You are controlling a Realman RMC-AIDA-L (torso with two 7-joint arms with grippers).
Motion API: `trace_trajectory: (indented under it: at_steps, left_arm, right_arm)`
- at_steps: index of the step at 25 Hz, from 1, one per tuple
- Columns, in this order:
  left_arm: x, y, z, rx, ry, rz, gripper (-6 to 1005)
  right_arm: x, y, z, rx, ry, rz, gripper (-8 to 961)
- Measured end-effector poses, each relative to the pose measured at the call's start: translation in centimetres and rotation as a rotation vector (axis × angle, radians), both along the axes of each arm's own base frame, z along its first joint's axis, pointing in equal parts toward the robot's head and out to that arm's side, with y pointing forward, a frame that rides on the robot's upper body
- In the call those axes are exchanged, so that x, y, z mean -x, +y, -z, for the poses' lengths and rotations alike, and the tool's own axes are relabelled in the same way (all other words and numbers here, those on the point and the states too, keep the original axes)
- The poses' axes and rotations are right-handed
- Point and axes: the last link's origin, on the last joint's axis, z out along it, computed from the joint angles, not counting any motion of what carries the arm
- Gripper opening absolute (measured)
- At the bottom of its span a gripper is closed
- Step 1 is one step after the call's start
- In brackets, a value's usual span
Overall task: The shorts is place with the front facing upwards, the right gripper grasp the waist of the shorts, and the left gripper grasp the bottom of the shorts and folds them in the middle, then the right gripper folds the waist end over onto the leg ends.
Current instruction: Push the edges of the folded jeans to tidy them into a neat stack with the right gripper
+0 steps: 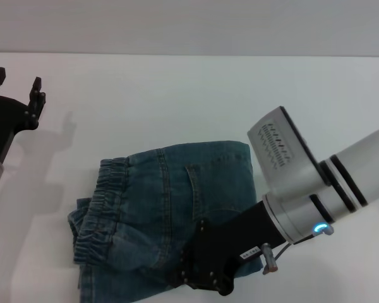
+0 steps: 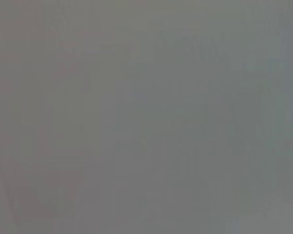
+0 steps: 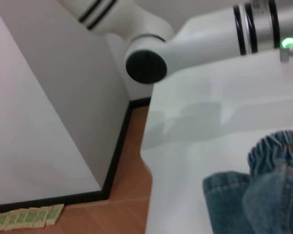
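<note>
Right end effector (image 1: 199, 278) tips buried in shorts (image 1: 170, 202), grip unclear; left end effector (image 1: 16, 88) spread, idle.

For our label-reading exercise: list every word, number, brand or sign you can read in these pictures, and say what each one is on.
No text can be read.
Small white tag on the right gripper, low over the shorts: dark print, too small to read.
Row of green-and-cream slips on the floor: markings blurred, unreadable.
Left gripper: no label visible.
Left wrist view: plain grey, no text.
</note>
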Motion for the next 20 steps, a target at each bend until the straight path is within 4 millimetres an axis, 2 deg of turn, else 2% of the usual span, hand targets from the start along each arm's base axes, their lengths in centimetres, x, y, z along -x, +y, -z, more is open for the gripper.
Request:
trace_trajectory:
  at_steps: [20]
  left_arm:
    - [-0.2,0.4,0.4,0.019,0.0,-0.005,617]
  right_arm:
    - [-1.4,2.0,1.7,-0.088,-0.105,0.035,-2]
